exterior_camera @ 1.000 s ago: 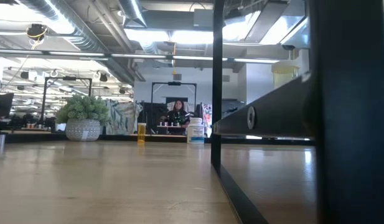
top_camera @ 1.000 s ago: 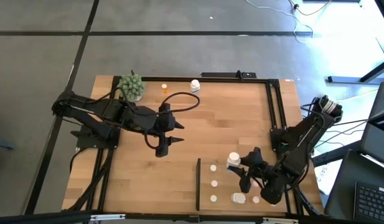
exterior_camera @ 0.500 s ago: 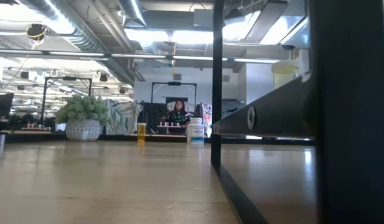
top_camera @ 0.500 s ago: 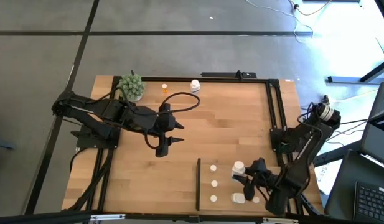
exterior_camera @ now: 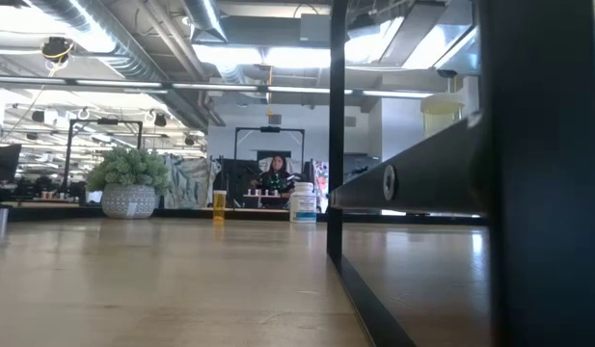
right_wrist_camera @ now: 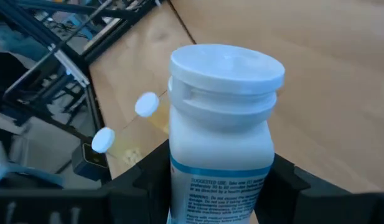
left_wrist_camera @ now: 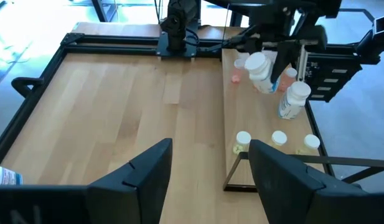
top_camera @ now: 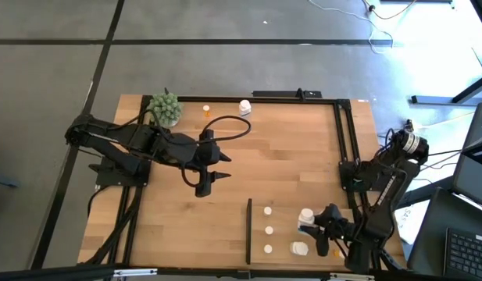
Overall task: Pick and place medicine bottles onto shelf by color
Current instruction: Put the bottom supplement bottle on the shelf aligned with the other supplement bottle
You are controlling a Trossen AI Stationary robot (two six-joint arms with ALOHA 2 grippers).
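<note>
right gripper [top_camera: 312, 227]: clamped on a chunky white plastic bottle [right_wrist_camera: 220, 134], over the pale wood shelf panel [top_camera: 283, 204]
small white-capped bottles [top_camera: 268, 229]: on the shelf beside it
left gripper [top_camera: 217, 168]: fingers apart, empty, mid-table

The high view looks straight down on the whole table [top_camera: 287, 156], with the shelf [top_camera: 287, 234] at about 5 o'clock. The low view sits at tabletop height, facing level across the table [exterior_camera: 162, 280] into the room; it shares the plant [exterior_camera: 129, 181] with the high view, where the plant [top_camera: 165, 108] lies near 11 o'clock. The left wrist view faces across the table toward the shelf [left_wrist_camera: 260, 124]. The right wrist view sits very close behind a white bottle [right_wrist_camera: 221, 130].
</note>
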